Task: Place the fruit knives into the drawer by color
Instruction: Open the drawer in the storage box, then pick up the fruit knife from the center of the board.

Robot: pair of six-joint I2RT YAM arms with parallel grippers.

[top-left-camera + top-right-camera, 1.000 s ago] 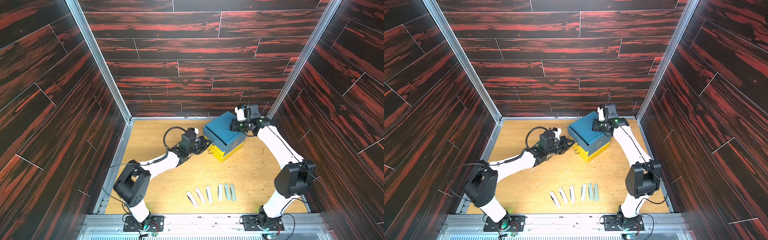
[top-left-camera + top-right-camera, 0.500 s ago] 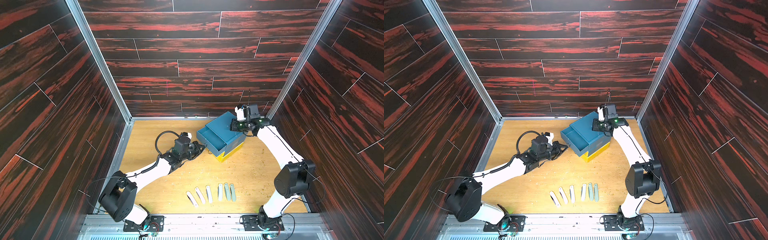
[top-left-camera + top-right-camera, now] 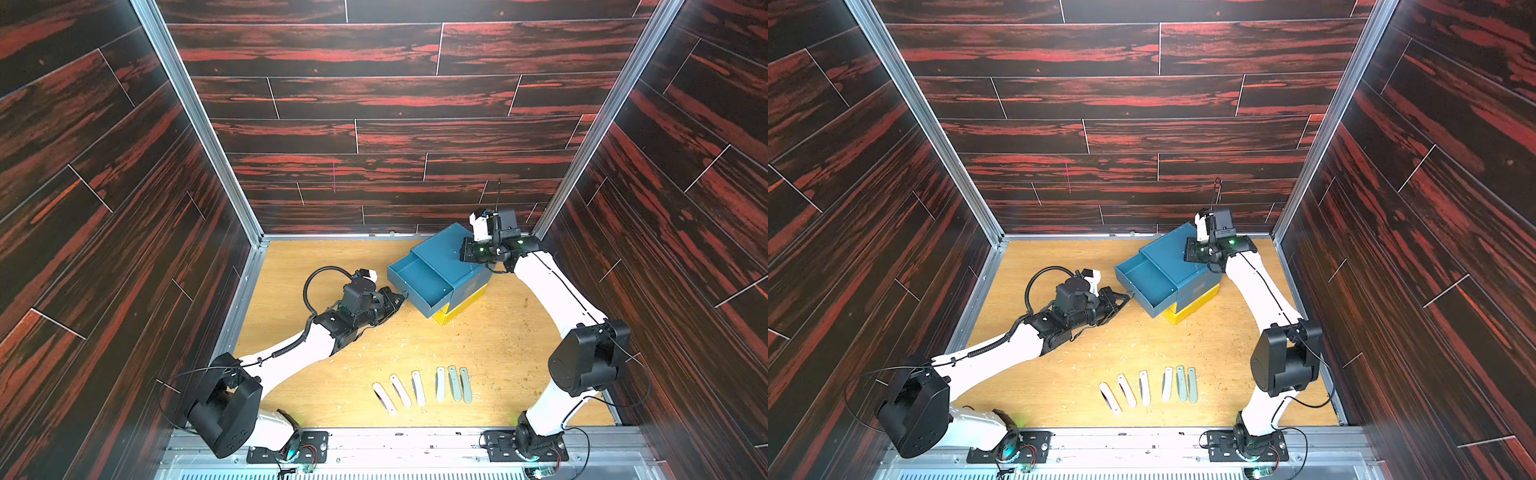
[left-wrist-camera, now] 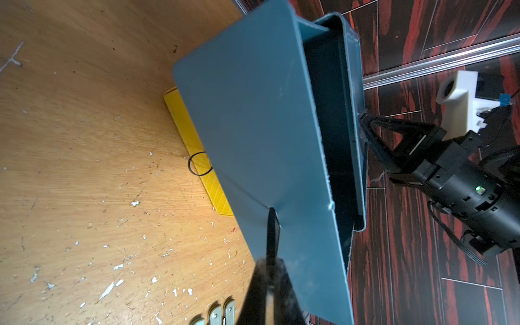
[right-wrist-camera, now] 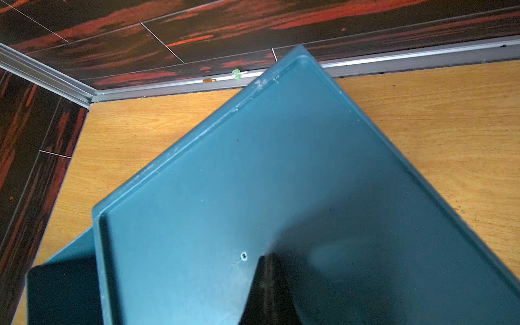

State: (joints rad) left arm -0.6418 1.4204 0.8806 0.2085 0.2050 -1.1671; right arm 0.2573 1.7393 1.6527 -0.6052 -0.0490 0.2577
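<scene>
Black and pinched almost shut, the left gripper (image 3: 400,296) reaches in low over the wooden table (image 3: 316,257) and nips a thin dark pull (image 4: 272,233) at the front of the blue drawer (image 3: 419,283). That drawer stands slid out of its blue cabinet (image 3: 441,253), which sits on a yellow unit (image 3: 441,318) (a black ring (image 4: 200,164) hangs on the yellow front in the left wrist view). Nearer the arm bases, the fruit knives (image 3: 418,387) lie in a row on the table, well apart from the drawer and from both grippers: four whitish ones (image 3: 400,390) on the left, two grey-green ones (image 3: 455,382) on the right. Rightmost, the right gripper (image 3: 467,257) is fully closed, holding nothing, its tips resting on the cabinet's top.
</scene>
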